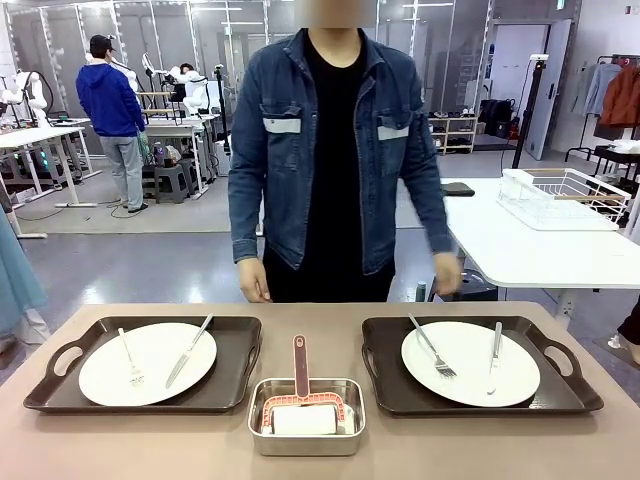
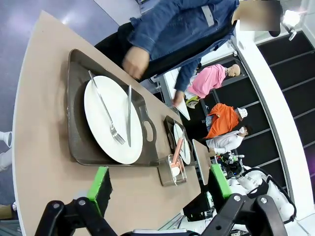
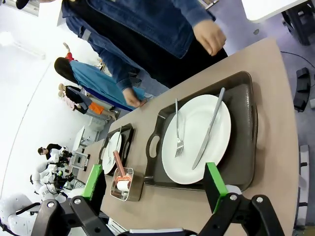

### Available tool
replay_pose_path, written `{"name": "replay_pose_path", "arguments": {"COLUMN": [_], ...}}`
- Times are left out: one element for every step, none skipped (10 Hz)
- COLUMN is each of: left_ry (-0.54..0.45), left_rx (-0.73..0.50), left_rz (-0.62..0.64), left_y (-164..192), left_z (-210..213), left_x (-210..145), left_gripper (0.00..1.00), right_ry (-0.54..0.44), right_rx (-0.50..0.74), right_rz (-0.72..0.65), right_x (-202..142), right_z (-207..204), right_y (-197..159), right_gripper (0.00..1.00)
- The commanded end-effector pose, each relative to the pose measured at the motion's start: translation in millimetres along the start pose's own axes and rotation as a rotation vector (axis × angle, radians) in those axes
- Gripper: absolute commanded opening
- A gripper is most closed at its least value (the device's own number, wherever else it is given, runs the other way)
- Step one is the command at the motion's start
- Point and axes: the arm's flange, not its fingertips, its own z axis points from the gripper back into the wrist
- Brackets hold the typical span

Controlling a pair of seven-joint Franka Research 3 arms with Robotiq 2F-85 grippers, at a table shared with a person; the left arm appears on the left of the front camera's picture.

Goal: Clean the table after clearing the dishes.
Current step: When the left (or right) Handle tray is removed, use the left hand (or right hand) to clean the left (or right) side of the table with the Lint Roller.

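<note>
Nothing cleared yet: left plate [image 1: 147,362] lower left, right plate [image 1: 470,363] lower right, each on dark tray [image 1: 240,345]. Handled roller [image 1: 300,418] in steel pan [image 1: 306,446] bottom centre, untouched. Tabletop [image 1: 310,325] unwiped. Left pincer [image 2: 160,184], right pincer [image 3: 153,184] wide, empty.

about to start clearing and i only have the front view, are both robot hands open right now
observer: yes, the left hand is open, nothing between its green pads
operator: and the right
observer: right hand is open too, also empty
operator: what's in front of it
observer: the right tray, its plate with fork and knife lying just past the fingers
</note>
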Motion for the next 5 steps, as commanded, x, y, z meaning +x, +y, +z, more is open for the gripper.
{"name": "replay_pose_path", "arguments": {"left_ry": [0.000,0.000,0.000,0.000,0.000], "left_rx": [-0.002,-0.002,-0.002,-0.002,-0.002], "left_rz": [-0.003,-0.003,-0.003,-0.003,-0.003], "left_y": [-0.4,-0.4,-0.4,-0.4,-0.4], "left_z": [1.4,1.4,1.4,1.4,1.4], "left_x": [-0.7,-0.7,-0.7,-0.7,-0.7], "left_gripper": [1.00,1.00,1.00,1.00,1.00], "right_ry": [-0.003,-0.003,-0.003,-0.003,-0.003], "right_rx": [0.002,0.002,0.002,0.002,0.002], "right_rz": [0.004,0.004,0.004,0.004,0.004], "right_x": [0.1,0.1,0.1,0.1,0.1], "right_z": [1.0,1.0,1.0,1.0,1.0], "right_y": [1.6,1.6,1.6,1.6,1.6], "right_gripper": [1.00,1.00,1.00,1.00,1.00]}}
